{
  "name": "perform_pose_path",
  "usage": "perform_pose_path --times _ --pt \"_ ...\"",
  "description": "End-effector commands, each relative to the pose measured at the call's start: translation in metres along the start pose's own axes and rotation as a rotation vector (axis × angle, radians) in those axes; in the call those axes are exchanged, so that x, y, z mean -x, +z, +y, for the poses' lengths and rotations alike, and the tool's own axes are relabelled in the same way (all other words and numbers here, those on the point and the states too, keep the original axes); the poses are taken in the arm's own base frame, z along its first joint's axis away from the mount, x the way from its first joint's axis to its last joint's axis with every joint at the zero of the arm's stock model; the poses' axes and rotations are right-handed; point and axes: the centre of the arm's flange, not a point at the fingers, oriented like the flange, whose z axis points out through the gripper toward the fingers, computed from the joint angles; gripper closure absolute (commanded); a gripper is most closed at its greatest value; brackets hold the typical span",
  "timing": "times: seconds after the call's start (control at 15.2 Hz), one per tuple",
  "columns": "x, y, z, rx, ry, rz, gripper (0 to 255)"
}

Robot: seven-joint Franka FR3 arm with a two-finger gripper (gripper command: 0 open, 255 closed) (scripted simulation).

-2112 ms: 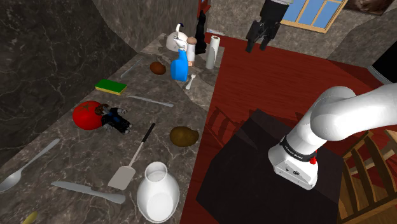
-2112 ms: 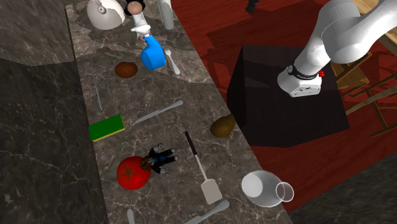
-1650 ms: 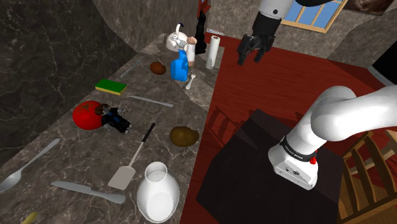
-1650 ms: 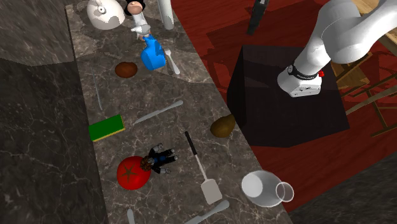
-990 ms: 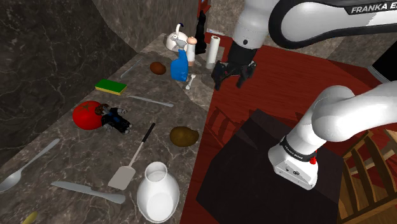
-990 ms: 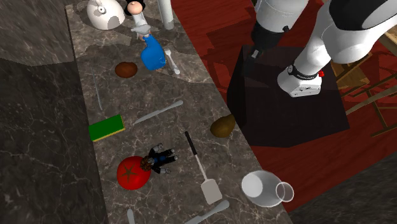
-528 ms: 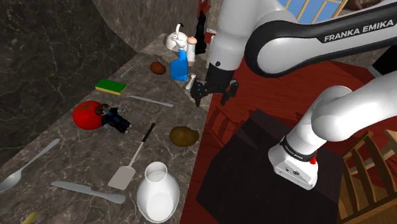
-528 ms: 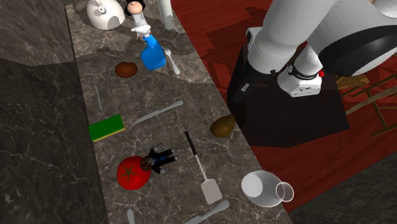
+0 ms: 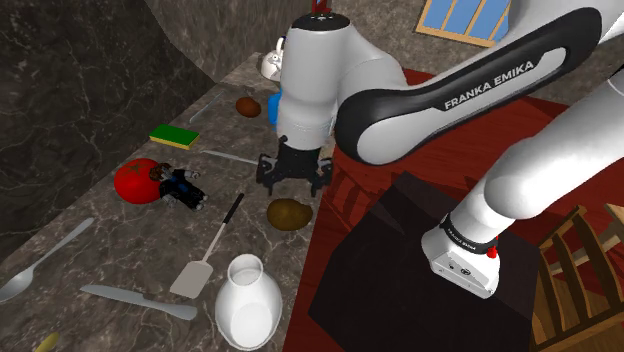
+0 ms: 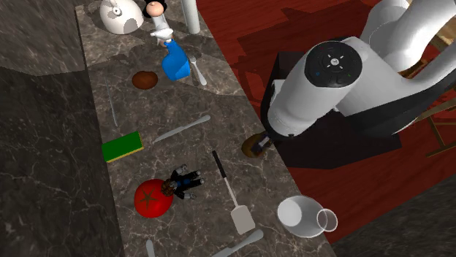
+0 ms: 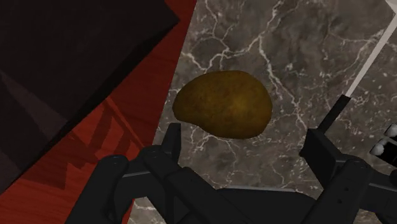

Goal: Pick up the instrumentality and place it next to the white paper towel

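Note:
My gripper (image 9: 292, 180) hangs open just above the counter's near edge, over a brown potato-like lump (image 9: 288, 214). In the wrist view the lump (image 11: 222, 105) lies beyond the spread fingertips (image 11: 172, 137), untouched. A spatula with a black handle and grey blade (image 9: 205, 255) lies on the counter beside it; its handle (image 11: 356, 79) passes close to my other finger. The white paper towel roll (image 10: 191, 14) stands upright at the far end of the counter. In the second exterior view the arm covers most of the gripper (image 10: 263, 144) beside the lump (image 10: 252, 148).
On the dark marble counter (image 9: 110, 230) lie a red tomato (image 9: 137, 180), a small dark figure (image 9: 183, 186), a green sponge (image 9: 174, 135), a knife (image 9: 138, 300), a spoon (image 9: 40, 262) and a white jug (image 9: 246, 300). A blue spray bottle (image 10: 175, 64) stands near the roll. The dark stand (image 9: 400, 270) sits on red floor.
The arm has swung down from the far back of the room toward the counter. The open gripper now hovers over the brown lump. Nothing on the counter has moved.

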Motion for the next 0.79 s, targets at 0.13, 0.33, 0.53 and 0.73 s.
perform_pose_path --times 0.13,0.33,0.53,0.73 --pt "0.021 0.026 -0.043 0.005 0.081 0.004 0" --pt "0.033 0.046 -0.076 0.011 0.137 0.008 0" --pt "0.043 0.065 -0.110 0.017 0.193 0.012 0" --pt "0.051 0.086 -0.144 0.023 0.250 0.015 0"
